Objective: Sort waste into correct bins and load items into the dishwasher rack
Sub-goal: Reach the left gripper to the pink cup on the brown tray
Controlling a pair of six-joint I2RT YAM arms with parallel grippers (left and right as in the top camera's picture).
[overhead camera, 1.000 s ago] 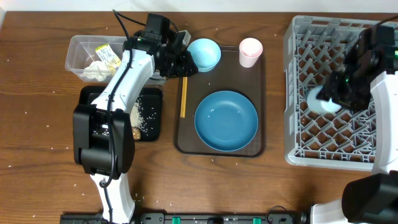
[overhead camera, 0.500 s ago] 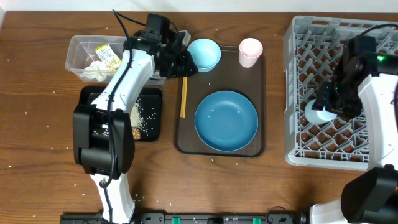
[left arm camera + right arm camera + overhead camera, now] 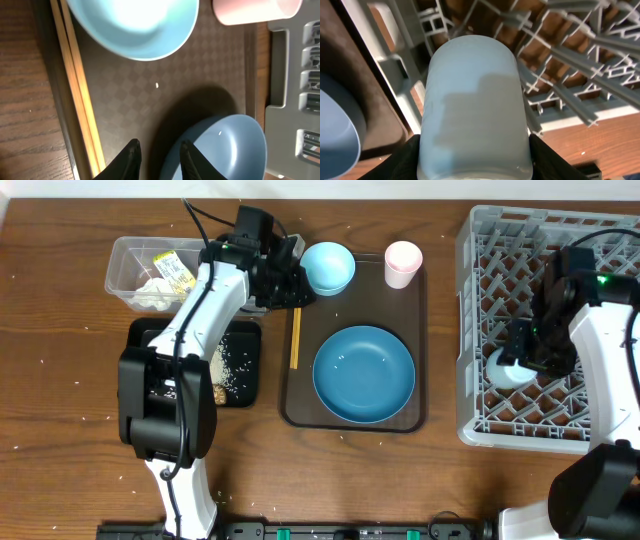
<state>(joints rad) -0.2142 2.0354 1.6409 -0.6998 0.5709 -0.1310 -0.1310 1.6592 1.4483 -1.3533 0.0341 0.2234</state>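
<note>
The right gripper [image 3: 475, 162] pinched the pale light-blue plastic cup [image 3: 472, 95] low over the left side of the large grey lattice rack [image 3: 470, 300], apparently for loading. The left gripper [image 3: 159, 155], fingers narrowly apart and empty, hovered beside the thin wooden chopsticks [image 3: 75, 90].

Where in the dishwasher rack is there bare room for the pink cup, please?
The dishwasher rack is bare in its far and near rows. Only the middle, on the side toward the brown tray, is crowded: there the right gripper holds the light-blue cup.

Pink cup [image 3: 255, 10] partly beyond left wrist view's edge
</note>
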